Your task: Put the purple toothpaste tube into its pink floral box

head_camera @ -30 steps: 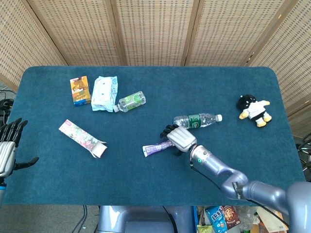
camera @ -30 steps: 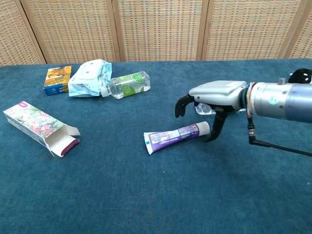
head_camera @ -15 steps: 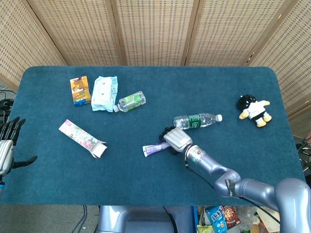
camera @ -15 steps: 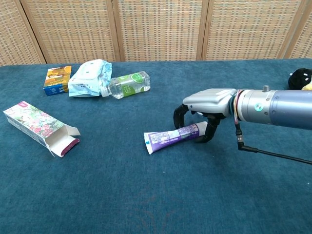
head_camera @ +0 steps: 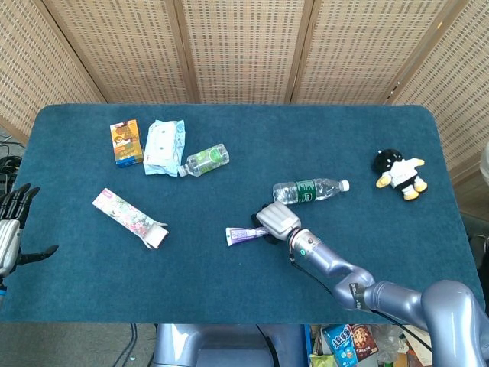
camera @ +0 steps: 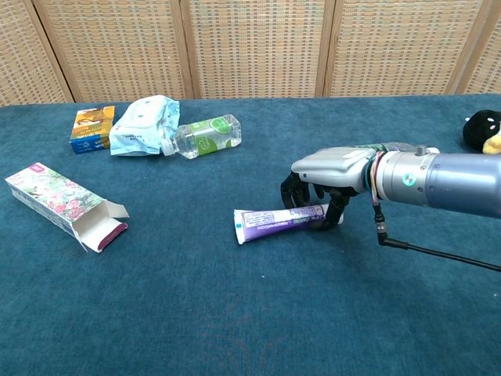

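Note:
The purple toothpaste tube (camera: 270, 223) lies flat on the blue table, near its front middle (head_camera: 239, 235). My right hand (camera: 333, 168) covers the tube's cap end, fingers and thumb curled around it; the head view shows this hand (head_camera: 276, 221) over that same end. The pink floral box (camera: 59, 205) lies to the left with its open flap end facing the tube (head_camera: 128, 217). My left hand (head_camera: 9, 233) hangs past the table's left edge, fingers spread and holding nothing.
At the back left are an orange carton (head_camera: 125, 142), a wipes pack (head_camera: 163, 147) and a small green-label bottle (head_camera: 205, 160). A clear water bottle (head_camera: 309, 189) lies just behind my right hand. A penguin toy (head_camera: 399, 173) sits at the right.
My right hand came down over the tube's cap end and its fingers closed around it. The tube turned slightly, lying more level. The left hand barely moved.

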You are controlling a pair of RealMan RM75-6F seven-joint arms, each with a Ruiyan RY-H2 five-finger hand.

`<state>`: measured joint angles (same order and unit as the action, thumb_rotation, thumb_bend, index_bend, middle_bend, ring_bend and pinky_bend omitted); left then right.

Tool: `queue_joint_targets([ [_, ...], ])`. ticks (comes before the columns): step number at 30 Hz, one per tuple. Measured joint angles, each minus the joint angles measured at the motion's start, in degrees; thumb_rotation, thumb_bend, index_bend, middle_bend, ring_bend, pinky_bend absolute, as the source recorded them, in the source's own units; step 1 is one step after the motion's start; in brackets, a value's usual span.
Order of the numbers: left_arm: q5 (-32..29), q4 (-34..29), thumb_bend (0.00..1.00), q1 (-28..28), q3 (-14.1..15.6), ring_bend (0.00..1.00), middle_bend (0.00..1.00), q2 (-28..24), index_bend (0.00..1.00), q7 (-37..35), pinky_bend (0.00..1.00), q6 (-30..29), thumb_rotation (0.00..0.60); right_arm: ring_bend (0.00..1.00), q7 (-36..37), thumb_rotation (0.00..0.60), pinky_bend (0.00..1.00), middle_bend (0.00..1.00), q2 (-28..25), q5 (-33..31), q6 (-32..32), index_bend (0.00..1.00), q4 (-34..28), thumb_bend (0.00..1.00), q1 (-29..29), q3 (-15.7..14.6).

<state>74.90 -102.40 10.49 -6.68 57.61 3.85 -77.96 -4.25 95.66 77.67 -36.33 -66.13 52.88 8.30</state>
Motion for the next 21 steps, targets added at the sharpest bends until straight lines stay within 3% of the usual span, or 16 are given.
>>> queue_joint_targets([
  [9, -0.28, 0.07, 0.15, 0.67, 0.04, 0.0, 0.0, 0.28, 0.0, 0.73, 0.0, 0.95, 0.6, 0.45, 6.45, 0.6, 0.45, 0.6, -2.36, 2.38, -3.24, 0.63, -2.66, 0.61, -1.27, -0.87],
  [21, 2.29, 6.4, 0.15, 6.16, -1.57, 0.0, 0.0, -1.5, 0.0, -1.74, 0.0, 7.31, 0.6, 0.46, 16.27, 0.6, 0.45, 0.61, -13.83, 4.01, -8.88, 0.64, -13.44, 0.64, -5.48, -1.29],
])
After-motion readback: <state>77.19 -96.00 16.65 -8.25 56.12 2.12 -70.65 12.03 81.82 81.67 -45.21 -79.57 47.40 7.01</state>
